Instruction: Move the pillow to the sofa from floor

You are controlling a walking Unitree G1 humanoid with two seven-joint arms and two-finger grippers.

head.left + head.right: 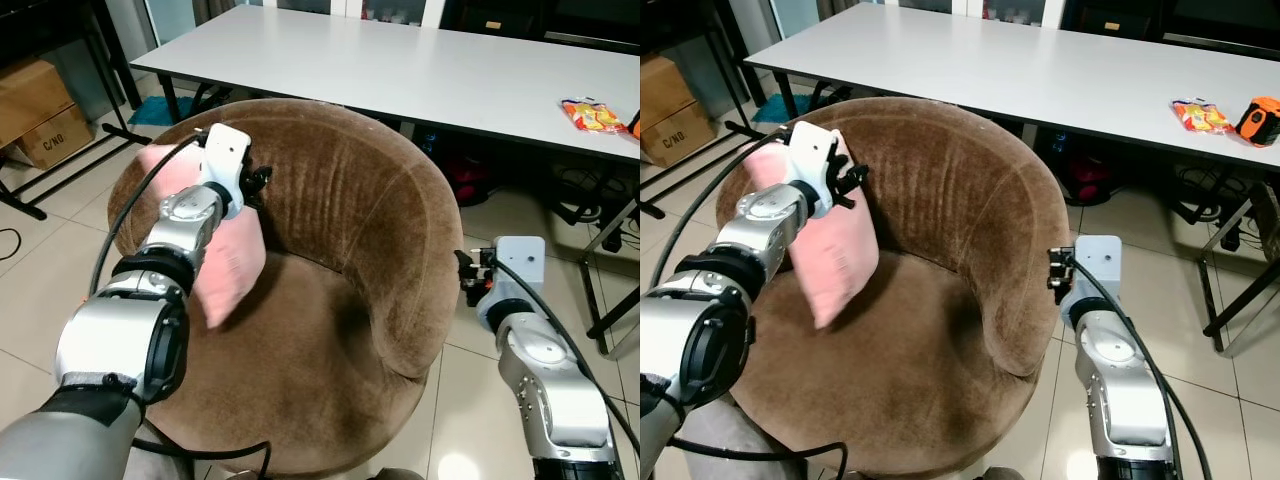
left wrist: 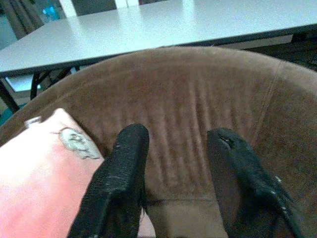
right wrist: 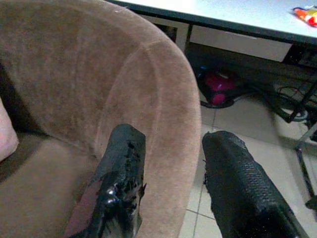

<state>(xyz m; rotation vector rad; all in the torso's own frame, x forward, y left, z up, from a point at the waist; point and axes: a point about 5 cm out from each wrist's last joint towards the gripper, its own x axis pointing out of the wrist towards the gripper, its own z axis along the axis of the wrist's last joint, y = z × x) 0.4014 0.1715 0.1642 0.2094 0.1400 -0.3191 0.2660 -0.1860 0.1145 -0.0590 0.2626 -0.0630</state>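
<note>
Both head cameras look forward and down from above a round brown armchair (image 1: 340, 290), with a white desk (image 1: 1040, 70) behind it; they share almost the same scene, slightly offset sideways. The left wrist camera sits close above the seat, facing along its black fingers (image 2: 121, 183) toward the chair's backrest and desk. The right wrist camera looks closely along the chair's right rim toward the tiled floor (image 3: 237, 114).

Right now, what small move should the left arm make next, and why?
Probably draw the left end effector back. Its fingers are apart with no pillow between them, and the pink pillow already leans on the brown chair, off the floor.
</note>
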